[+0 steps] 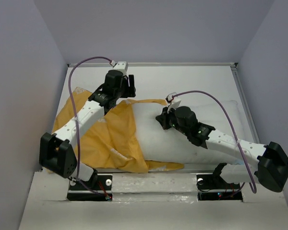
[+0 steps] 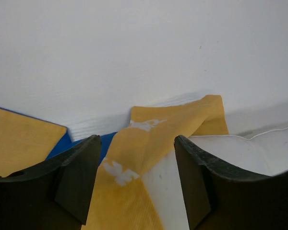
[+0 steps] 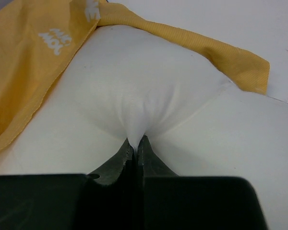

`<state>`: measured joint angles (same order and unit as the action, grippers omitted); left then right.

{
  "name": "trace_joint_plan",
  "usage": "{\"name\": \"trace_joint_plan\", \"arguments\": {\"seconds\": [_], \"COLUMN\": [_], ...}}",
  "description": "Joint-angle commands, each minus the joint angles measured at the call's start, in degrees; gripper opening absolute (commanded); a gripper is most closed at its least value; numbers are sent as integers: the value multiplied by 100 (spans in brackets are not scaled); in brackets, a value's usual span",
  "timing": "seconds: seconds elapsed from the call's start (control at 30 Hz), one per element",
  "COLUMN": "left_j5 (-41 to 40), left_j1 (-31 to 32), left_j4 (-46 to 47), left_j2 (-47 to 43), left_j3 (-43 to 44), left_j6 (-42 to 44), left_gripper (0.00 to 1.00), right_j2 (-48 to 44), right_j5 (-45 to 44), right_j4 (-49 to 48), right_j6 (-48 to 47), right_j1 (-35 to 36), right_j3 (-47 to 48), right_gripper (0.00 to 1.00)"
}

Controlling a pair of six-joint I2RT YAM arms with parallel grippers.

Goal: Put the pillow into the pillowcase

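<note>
- Pillowcase point(image 1: 103, 139): lies flat on the left half of the table point(image 1: 192, 79), orange-yellow face up, with its mouth turned to the right. The left wrist view shows a sliver of its blue side at the far edge.
- Left gripper point(image 2: 137, 143): jaws stand wide apart with nothing held. It is poised over the far corner of the pillowcase mouth, with orange hem and white pillow both visible between the fingers.
- Pillow point(image 1: 221, 117): lies right of centre. Its left end is tucked under the orange top layer, and strips of hem run along its far and near edges. By judgement, most of the pillow is not yet inside.
- Right gripper point(image 3: 135, 143): clamped tight on a small pinch of the pillow's cover, drawn up into a puckered ridge on its upper face, close to the mouth of the case.
- Step in hand, as judged: feeding the pillow leftward into the case.
- Recommendation: close the left gripper on the top layer of hem only, not the pillow beneath. Lift it slightly so the mouth gapes, then hold it against the push.
- Recommendation: drive the pillow left in a low, straight stroke. The pinch is shallow and may slip, so re-grip further right as the pillow goes in.
- Risk: the loose hem may fold under and jam at the far corner.
</note>
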<state>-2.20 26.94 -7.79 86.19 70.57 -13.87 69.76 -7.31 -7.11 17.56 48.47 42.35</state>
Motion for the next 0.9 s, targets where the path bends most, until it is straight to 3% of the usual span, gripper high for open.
{"name": "trace_joint_plan", "arguments": {"seconds": [0.0,0.23,0.43,0.63,0.67,0.7,0.8,0.83,0.87], "left_j5": [-889,-246,-325,114,149,358,562,615,650], "left_j1": [-13,-31,-57,-75,-75,-75,-57,-14,22], "left_j4": [-651,-680,-56,401,410,471,585,716,735], "left_j2": [-972,-1114,-587,-77,72,143,240,214,92], "left_j3": [-375,-948,-878,-465,-421,-395,-447,-473,-500], "left_j6": [34,-142,-20,-90,-81,-98,-212,-248,-291], "left_gripper": [68,67,79,75,71,46,10,0,0], "right_j2": [64,126,29,-76,-85,-76,-76,-59,-59], "right_j5": [-227,-201,19,239,256,300,388,449,624], "right_j4": [307,316,307,316,316,316,281,220,158], "right_j6": [10,37,-25,2,2,-7,-7,-33,-34], "right_j1": [75,75,75,75,75,75,75,75,75], "right_j3": [-78,-7,-51,-192,-201,-218,-218,-218,-218], "right_gripper": [0,0,0,0,0,0,0,0,0]}}
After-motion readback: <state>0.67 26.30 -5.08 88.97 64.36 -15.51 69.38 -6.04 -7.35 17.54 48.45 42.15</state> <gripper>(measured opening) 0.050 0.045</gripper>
